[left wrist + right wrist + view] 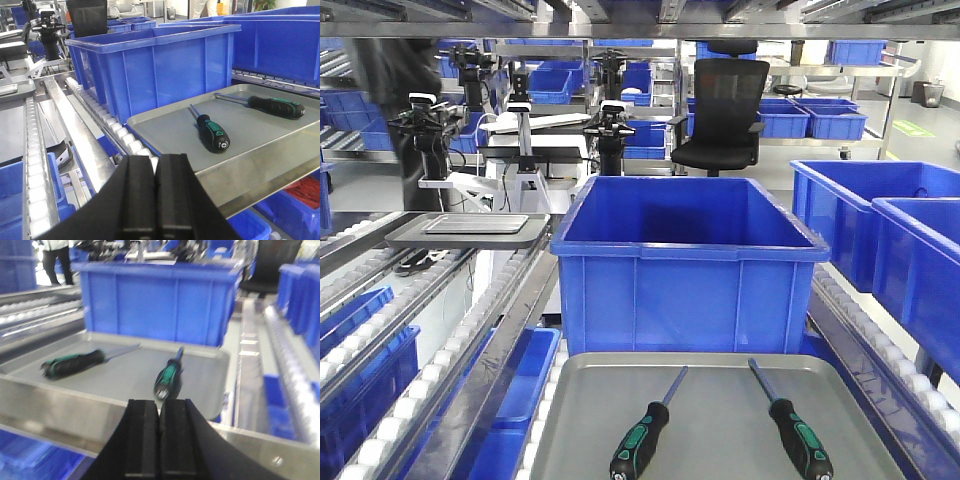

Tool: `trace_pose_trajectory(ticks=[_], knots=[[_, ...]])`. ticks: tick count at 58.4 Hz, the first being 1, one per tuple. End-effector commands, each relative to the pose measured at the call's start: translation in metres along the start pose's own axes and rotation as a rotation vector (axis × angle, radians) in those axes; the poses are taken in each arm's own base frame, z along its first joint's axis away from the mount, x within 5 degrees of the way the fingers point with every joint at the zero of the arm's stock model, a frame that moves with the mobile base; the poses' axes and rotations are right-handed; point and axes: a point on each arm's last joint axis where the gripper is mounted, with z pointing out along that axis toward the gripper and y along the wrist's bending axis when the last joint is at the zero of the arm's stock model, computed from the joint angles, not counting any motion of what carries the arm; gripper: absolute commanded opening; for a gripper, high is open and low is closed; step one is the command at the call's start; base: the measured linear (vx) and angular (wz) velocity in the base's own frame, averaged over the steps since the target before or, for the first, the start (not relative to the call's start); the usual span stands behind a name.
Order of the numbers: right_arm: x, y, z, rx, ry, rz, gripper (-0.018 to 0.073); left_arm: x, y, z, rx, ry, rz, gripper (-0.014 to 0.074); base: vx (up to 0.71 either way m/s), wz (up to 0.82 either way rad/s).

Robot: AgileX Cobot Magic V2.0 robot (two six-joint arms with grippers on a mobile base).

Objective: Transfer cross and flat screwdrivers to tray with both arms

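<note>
1. The left gripper [155,195] shows in the left wrist view with its two black fingers [136,200] pressed flat against each other; no gap is between them and nothing is held, so the jaws are clenched on nothing
2. Ahead of these jaws and a little to the right lies the metal tray [260,150]; its near rim is just beyond the fingertips, not touching them
3. On the tray, the nearer screwdriver [212,132] lies beyond the left jaws with its black and green handle toward them and its shaft pointing away; the farther screwdriver [275,106] lies well to the right, near the far rim
4. The right gripper [160,440] is the same in the right wrist view; its fingers [142,445] meet along one thin line and grasp nothing
5. Straight ahead of the right jaws, past the tray rim [60,400], one screwdriver lies with its handle end toward them; the other lies to the left of it, apart
6. Which one is cross and which is flat, I cannot tell; the tips are too small
7. Behind the tray, beyond both jaws, stands a blue bin [690,260]; in the front view both screwdrivers lie side by side on the tray, not touching each other
</note>
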Motion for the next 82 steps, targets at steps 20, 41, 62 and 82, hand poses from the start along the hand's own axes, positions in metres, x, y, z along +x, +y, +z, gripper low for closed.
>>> trace_pose_trajectory(ticks=[20, 41, 62, 82], knots=[[-0.012, 0.000, -0.002, 0.009, -0.064, 0.018, -0.0008, -0.010, 0.002, 0.000, -0.027, -0.098, 0.061, 0.0003, 0.00, 0.00], [-0.012, 0.000, -0.002, 0.009, -0.064, 0.017, -0.0008, 0.083, 0.027, -0.020, -0.447, -0.230, 0.042, 0.0003, 0.00, 0.00], [-0.012, 0.000, -0.002, 0.009, -0.063, 0.017, -0.0008, 0.113, 0.025, -0.022, -0.453, -0.077, 0.016, 0.0003, 0.00, 0.00], [-0.012, 0.000, -0.002, 0.009, -0.063, 0.017, -0.0008, 0.114, 0.025, -0.022, -0.453, -0.074, 0.015, 0.0003, 0.00, 0.00]])
